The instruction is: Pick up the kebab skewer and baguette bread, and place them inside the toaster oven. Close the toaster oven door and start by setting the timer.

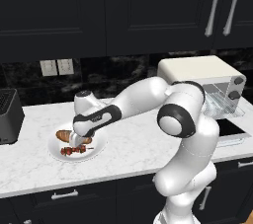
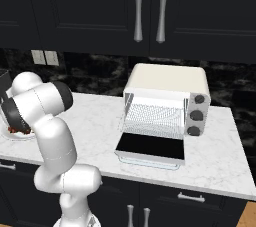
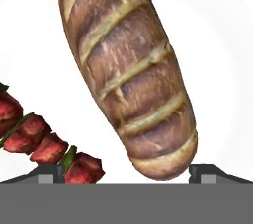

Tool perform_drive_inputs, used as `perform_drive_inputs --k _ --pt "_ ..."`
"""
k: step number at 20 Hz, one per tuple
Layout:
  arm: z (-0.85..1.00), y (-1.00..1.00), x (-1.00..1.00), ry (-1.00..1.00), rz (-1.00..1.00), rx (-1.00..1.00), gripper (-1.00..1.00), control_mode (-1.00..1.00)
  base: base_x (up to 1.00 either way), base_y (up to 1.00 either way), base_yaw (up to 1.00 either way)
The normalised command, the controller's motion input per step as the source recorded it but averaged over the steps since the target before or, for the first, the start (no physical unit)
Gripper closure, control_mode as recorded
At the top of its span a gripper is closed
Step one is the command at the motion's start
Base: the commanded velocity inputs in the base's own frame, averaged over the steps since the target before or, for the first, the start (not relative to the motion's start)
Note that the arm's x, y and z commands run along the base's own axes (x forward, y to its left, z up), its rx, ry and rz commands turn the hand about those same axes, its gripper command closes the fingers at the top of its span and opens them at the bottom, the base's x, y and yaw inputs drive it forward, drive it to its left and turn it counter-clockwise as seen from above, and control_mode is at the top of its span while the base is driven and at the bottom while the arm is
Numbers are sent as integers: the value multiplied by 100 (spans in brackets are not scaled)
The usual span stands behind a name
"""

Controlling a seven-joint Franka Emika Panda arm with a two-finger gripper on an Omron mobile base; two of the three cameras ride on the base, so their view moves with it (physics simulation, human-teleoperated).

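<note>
Golden-brown crust with pale slashes across it is what I get from the hand camera: the baguette [image 3: 129, 77] lies on a white plate [image 1: 97, 147], one rounded end sitting between my two dark fingertips, which stand wide apart and hold nothing. The kebab skewer [image 3: 39, 144], glossy red chunks with green bits on a thin stick, lies just beside the loaf on the same plate, its near end close to one fingertip.

From the left base camera I see the gripper [image 1: 75, 145] low over the plate on the pale marble counter [image 1: 128, 144]. I judge this to be the first pick, not yet made, with the loaf as the likelier target. Next I would need to go a little lower, bracket the loaf squarely across its width and keep the near finger off the meat before closing.

The toaster oven [image 2: 167, 100], a boxy cream shell with a wire rack, stands well apart to the right, its dark glass door [image 2: 151, 147] already dropped flat.
</note>
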Motion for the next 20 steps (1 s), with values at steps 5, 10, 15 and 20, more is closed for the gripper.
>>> perform_drive_inputs --k 5,10,15,20 --pt "-1 -7 10 0 0 0 -100 -100 0 0 0" --pt "0 0 0 0 0 0 -100 -100 0 0 0" --pt "3 -15 6 0 0 0 -100 -100 0 0 0" --pt "0 -14 2 0 0 0 -100 -100 0 0 0"
